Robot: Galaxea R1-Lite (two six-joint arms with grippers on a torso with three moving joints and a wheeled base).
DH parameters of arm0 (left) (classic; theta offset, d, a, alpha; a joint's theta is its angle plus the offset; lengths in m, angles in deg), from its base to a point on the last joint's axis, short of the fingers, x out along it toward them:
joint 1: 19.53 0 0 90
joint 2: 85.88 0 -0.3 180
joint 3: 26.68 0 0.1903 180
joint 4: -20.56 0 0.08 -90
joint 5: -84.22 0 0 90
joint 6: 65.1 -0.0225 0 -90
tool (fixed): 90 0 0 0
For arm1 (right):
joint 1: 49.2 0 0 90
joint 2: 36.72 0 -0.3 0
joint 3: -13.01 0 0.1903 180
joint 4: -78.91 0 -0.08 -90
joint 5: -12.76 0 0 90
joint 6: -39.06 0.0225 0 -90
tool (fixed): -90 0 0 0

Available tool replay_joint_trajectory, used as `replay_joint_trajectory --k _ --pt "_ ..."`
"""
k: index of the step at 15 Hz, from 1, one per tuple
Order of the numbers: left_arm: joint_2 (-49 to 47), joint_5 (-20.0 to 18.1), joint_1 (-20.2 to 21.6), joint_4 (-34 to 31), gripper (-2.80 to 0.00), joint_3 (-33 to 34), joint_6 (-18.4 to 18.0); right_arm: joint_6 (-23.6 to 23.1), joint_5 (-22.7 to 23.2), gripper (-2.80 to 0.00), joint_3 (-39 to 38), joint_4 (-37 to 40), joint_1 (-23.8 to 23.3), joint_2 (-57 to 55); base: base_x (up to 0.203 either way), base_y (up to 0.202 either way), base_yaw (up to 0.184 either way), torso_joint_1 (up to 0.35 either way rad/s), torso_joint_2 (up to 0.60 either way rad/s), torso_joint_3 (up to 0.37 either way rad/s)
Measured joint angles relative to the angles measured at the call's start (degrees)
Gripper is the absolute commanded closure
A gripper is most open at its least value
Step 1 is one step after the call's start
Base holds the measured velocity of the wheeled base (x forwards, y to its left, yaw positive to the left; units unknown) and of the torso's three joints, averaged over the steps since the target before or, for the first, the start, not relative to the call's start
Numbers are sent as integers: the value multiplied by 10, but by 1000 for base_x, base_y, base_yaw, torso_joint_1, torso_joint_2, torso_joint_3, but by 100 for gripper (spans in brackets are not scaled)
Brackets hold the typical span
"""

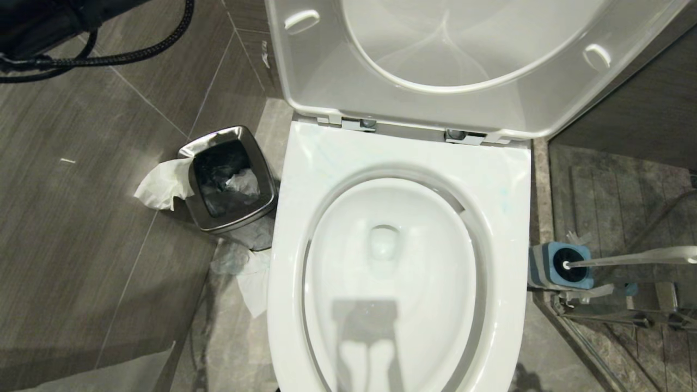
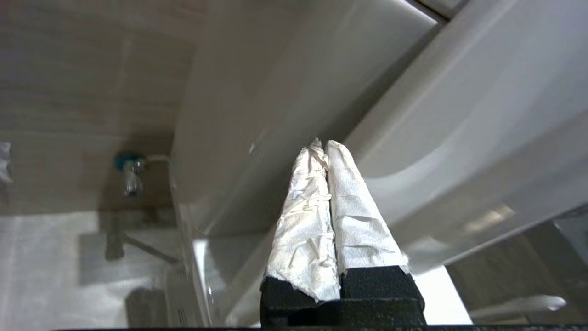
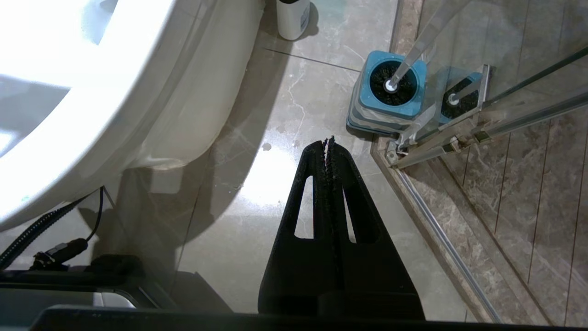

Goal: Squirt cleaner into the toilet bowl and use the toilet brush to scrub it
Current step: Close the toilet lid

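Standing in its blue holder (image 1: 585, 272) right of the toilet bowl (image 1: 506, 179), toilet brush (image 1: 637, 256), left pincer (image 2: 321, 146) and right pincer (image 3: 329, 142) both clenched, empty

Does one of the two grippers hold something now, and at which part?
Nothing is held. The left gripper, its fingers wrapped in white paper, is shut and empty. The right gripper is shut and empty above the floor.

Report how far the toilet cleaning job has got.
Done: the lid is raised, baring the toilet bowl; no teal cleaner shows in it. In hand: nothing; the left end effector is shut and empty beside the toilet, the right end effector shut and empty above the floor. Left: squirting cleaner, then scrubbing; the toilet brush stands in its holder.
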Motion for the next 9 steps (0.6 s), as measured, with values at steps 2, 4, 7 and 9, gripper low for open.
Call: replay_joint_trajectory --k 2,4,7,9 --pt "-28 4 -9 14 0 -29 -14 0 0 0 0 0 0 0 0 0 0 0 0 0" --pt "-56 4 -17 27 0 -60 -18 0 0 0 0 0 0 0 0 0 0 0 0 0" --pt "-101 4 -29 62 0 -116 -18 0 0 0 0 0 0 0 0 0 0 0 0 0" --pt "-126 1 -34 69 0 -142 -17 0 0 0 0 0 0 0 0 0 0 0 0 0"
